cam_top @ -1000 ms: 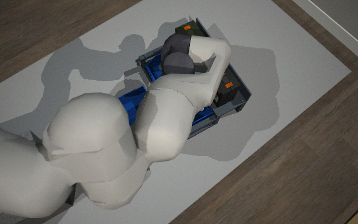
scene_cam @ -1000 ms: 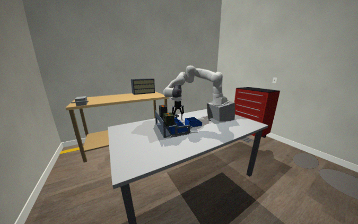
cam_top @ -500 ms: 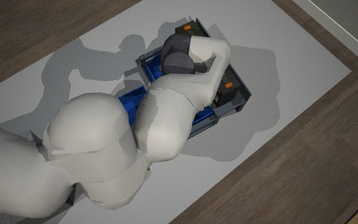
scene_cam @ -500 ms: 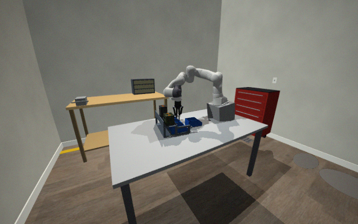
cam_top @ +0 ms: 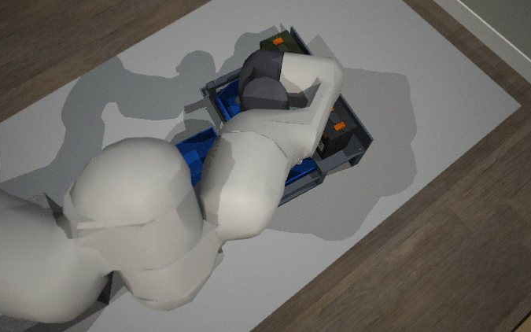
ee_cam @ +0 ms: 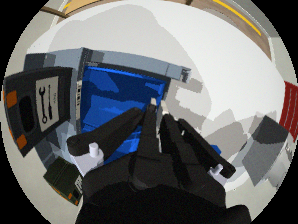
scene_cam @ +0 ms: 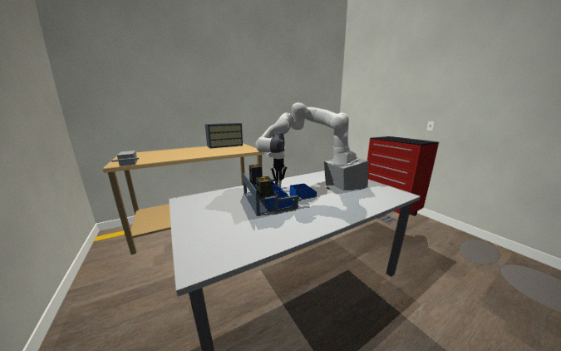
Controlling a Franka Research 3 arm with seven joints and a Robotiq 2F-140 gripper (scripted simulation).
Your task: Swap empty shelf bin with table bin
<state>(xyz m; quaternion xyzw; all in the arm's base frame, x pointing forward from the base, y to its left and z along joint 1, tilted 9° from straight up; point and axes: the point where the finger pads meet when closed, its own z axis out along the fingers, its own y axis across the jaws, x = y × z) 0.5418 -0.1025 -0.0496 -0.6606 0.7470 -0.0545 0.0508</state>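
Note:
A blue open bin (ee_cam: 117, 95) (cam_top: 301, 168) stands at one end of the shelf (ee_cam: 132, 59) (cam_top: 341, 161); its visible inside looks empty. My gripper (ee_cam: 156, 105) (scene_cam: 278, 183) points down, its fingertips close together over this bin's front wall, one inside and one outside; it looks shut on that wall, though the contact is partly hidden. The bin looks level in its place. Another blue open bin (cam_top: 229, 101) (scene_cam: 280, 204) stands at the shelf's other end. The table's blue bin (cam_top: 197, 159) (scene_cam: 302, 190) stands in front of the shelf; the arm and fingers hide its contents.
A dark grey case (cam_top: 338, 134) (ee_cam: 45, 102) with orange latches and a green case (cam_top: 281, 43) (scene_cam: 265, 186) stand on the shelf's upper board behind the open bins. The shelf's end rail (ee_cam: 165, 70) lies close beside the gripped bin. The robot's grey pedestal (scene_cam: 346, 174) is beyond the table bin.

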